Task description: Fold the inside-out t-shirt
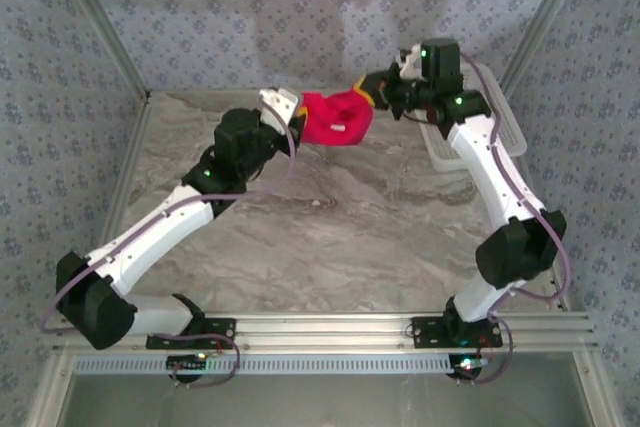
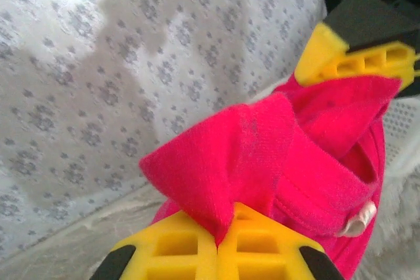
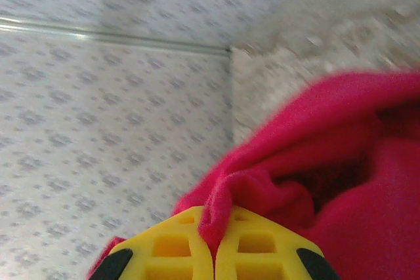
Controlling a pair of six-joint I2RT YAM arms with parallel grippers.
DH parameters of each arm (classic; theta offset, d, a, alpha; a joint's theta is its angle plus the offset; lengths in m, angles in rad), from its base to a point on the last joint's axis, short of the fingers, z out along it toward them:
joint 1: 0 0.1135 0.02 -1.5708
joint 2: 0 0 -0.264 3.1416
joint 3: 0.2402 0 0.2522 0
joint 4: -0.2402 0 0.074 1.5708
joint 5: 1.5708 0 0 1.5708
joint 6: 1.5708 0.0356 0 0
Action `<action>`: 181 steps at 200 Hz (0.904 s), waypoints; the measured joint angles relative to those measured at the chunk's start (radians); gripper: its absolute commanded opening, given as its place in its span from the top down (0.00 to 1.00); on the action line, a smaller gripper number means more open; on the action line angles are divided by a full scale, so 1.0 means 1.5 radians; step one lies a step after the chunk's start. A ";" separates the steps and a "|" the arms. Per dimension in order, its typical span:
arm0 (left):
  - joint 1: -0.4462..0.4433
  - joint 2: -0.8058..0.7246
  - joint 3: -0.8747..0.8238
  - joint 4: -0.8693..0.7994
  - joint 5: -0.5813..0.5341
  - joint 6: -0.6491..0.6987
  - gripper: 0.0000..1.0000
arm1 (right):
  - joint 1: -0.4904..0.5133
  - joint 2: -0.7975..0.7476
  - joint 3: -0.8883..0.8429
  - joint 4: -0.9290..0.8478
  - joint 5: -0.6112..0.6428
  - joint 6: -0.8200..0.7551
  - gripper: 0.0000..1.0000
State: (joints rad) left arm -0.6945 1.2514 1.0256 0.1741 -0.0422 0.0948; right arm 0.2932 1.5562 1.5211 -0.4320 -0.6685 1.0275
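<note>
The red t-shirt (image 1: 336, 119) hangs bunched in the air above the back of the table, held between both arms. My left gripper (image 1: 297, 113) is shut on its left edge; in the left wrist view a fold of red cloth (image 2: 243, 155) is pinched between the yellow fingers, gripper (image 2: 222, 240). A small white tag (image 2: 357, 220) shows near the collar seam. My right gripper (image 1: 378, 92) is shut on the shirt's right edge; the right wrist view shows a ridge of cloth (image 3: 226, 208) clamped between its yellow jaws, gripper (image 3: 214, 250). The right gripper's yellow finger (image 2: 354, 57) appears beyond the cloth.
A white mesh basket (image 1: 505, 127) stands at the back right, under the right arm. The marbled table (image 1: 350, 227) spreads below the shirt. Patterned walls close the back and sides.
</note>
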 measured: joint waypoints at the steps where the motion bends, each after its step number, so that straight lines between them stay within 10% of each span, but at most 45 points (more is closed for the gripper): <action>1: -0.002 -0.004 -0.010 0.003 0.001 0.000 1.00 | 0.001 -0.002 -0.007 0.002 0.001 0.000 1.00; 66: -0.169 -0.196 -0.352 -0.014 -0.064 -0.120 1.00 | 0.103 -0.146 -0.431 0.037 0.030 0.056 1.00; 105: -0.156 -0.163 -0.342 -0.011 -0.097 -0.176 1.00 | 0.072 -0.141 -0.386 0.036 0.053 0.054 1.00; 181: 0.038 0.039 -0.289 0.002 -0.031 -0.252 1.00 | 0.059 0.242 -0.108 0.047 0.043 0.034 1.00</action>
State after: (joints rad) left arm -0.6376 1.3094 0.5915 0.1772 -0.0887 -0.2832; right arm 0.3813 1.9190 1.3590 -0.3622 -0.6041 1.0790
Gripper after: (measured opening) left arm 0.039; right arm 0.051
